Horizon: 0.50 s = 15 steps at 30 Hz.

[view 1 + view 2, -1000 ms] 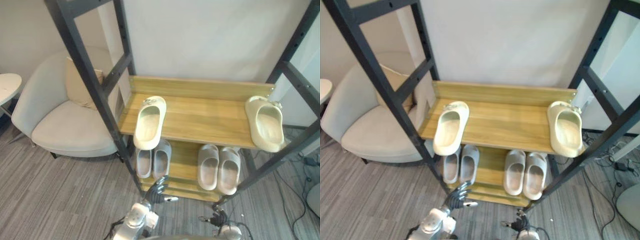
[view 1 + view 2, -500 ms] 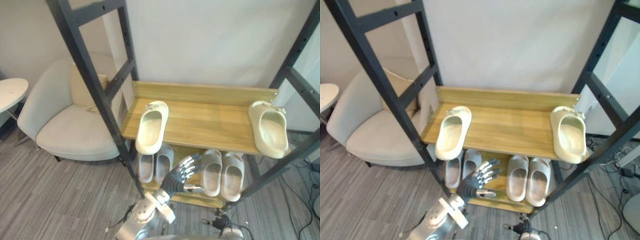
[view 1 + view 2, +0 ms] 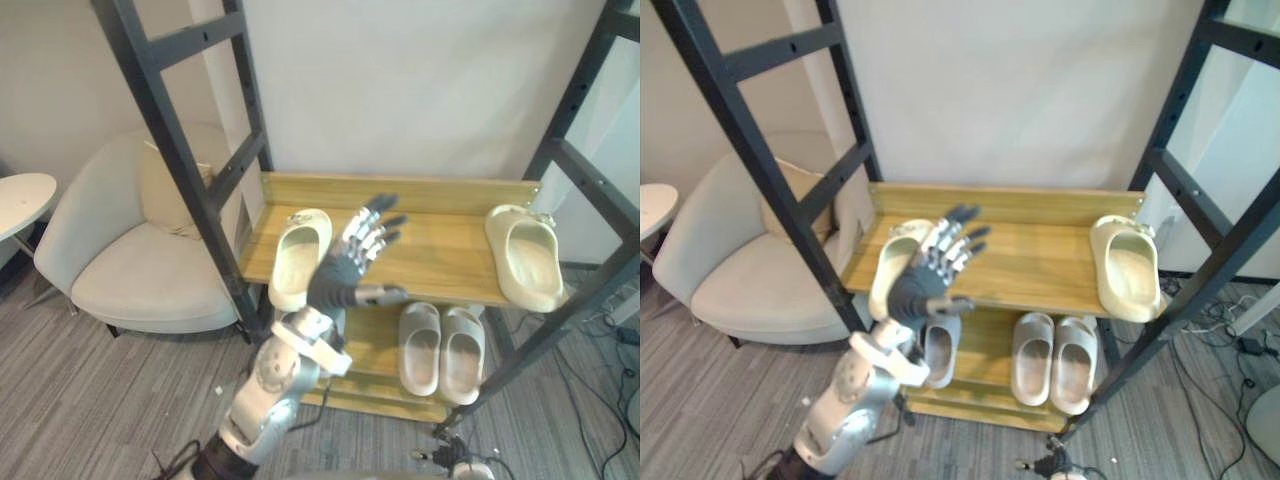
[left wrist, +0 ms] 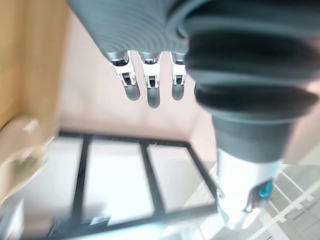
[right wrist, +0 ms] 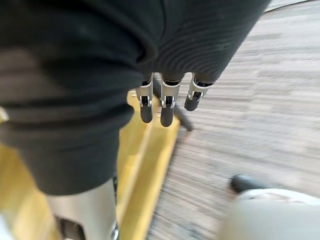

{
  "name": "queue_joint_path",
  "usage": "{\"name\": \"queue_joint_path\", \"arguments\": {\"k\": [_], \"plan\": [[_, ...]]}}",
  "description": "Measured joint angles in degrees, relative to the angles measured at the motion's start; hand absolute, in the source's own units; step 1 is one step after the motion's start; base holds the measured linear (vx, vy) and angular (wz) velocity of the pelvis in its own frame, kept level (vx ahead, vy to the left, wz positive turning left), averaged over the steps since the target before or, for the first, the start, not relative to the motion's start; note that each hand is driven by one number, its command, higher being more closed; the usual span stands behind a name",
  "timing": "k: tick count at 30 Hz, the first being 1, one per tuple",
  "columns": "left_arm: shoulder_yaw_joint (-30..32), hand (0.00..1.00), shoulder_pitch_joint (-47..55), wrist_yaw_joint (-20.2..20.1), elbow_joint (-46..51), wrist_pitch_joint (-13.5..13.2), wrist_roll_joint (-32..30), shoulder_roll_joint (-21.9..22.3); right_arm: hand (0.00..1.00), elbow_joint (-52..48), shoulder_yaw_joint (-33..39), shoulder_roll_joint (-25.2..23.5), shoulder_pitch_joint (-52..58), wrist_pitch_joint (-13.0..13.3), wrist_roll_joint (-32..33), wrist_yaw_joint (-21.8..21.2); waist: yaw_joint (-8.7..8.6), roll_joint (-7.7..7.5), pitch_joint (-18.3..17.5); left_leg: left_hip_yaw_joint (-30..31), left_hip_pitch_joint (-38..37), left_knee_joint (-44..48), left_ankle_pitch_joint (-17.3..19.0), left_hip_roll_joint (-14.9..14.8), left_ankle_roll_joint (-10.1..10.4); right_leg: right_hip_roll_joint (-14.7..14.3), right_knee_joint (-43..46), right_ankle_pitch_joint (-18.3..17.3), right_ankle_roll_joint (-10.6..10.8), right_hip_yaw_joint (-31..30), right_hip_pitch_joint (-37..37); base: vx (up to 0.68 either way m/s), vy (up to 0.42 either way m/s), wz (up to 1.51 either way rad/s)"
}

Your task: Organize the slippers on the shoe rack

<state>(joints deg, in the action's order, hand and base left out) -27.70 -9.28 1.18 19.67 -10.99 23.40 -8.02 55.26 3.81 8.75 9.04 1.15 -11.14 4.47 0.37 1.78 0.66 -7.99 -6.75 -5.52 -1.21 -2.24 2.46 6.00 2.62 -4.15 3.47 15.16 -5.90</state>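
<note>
left hand (image 3: 340, 278) hovers empty, fingers spread straight, before the upper shelf (image 3: 440, 250), just at 3 o'clock of the left cream slipper (image 3: 300, 258). right cream slipper (image 3: 527, 258) lies at the shelf's 3 o'clock end, well apart: pairing not yet done. lower grey pair (image 3: 443, 345) looks tidy. right hand (image 5: 167, 107) relaxed, empty.
</note>
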Motion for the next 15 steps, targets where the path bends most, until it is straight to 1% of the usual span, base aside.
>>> {"name": "queue_joint_path", "arguments": {"k": [3,6,8,11,13,15], "plan": [[2.1,0.0,-3.2,1.2,-0.1,0.0,-0.9,-0.2,0.0,0.0,0.0,0.1,0.4,-0.3,0.0,-0.2,-0.27,-0.01,0.0,0.1,0.4,0.1,0.0,0.0,0.0,0.0,-0.1,0.0,0.0,0.0,0.2,0.01,-0.001,0.01],[4.5,0.0,-6.2,2.3,-0.8,-0.2,-3.5,-0.3,0.0,0.0,0.0,0.0,0.4,-0.4,0.0,-1.2,-0.47,-0.03,0.0,0.3,0.5,0.2,0.0,0.0,0.0,0.0,-0.1,0.0,0.0,0.1,0.3,0.0,0.0,0.0],[7.3,0.0,-7.7,3.5,-4.0,-0.5,-4.9,-0.6,0.0,-0.1,0.3,0.0,0.5,-0.5,0.0,-1.3,-0.69,-0.09,0.1,0.3,0.5,0.2,0.0,0.1,0.0,0.0,-0.1,0.0,-0.1,0.1,0.3,0.0,0.0,0.0],[9.3,0.0,-8.5,3.8,-8.9,-0.8,-5.6,-3.3,0.0,-0.5,0.4,-0.1,0.4,-0.6,0.0,-1.5,-0.97,-0.11,0.1,0.4,0.3,0.1,0.0,0.3,0.0,-0.1,-0.3,-0.1,-0.2,0.2,0.4,-0.01,0.001,0.0],[11.9,0.0,-8.5,4.3,-13.6,-0.6,-6.5,-6.0,0.0,-0.6,0.5,0.0,0.4,-0.7,0.2,-1.7,-1.26,-0.13,0.1,0.5,0.3,-0.3,-0.1,0.2,0.1,-0.3,-1.1,-0.1,-0.3,0.3,0.4,0.0,0.0,0.0],[13.4,0.0,-8.5,4.6,-15.2,-0.3,-6.9,-7.4,0.0,-0.6,0.5,-0.2,0.4,-0.8,0.6,-1.8,-1.26,-0.35,0.2,0.5,0.3,-0.3,-0.1,0.1,0.2,-0.4,-1.3,-0.1,-0.3,0.3,0.4,0.0,0.0,0.0]]}}
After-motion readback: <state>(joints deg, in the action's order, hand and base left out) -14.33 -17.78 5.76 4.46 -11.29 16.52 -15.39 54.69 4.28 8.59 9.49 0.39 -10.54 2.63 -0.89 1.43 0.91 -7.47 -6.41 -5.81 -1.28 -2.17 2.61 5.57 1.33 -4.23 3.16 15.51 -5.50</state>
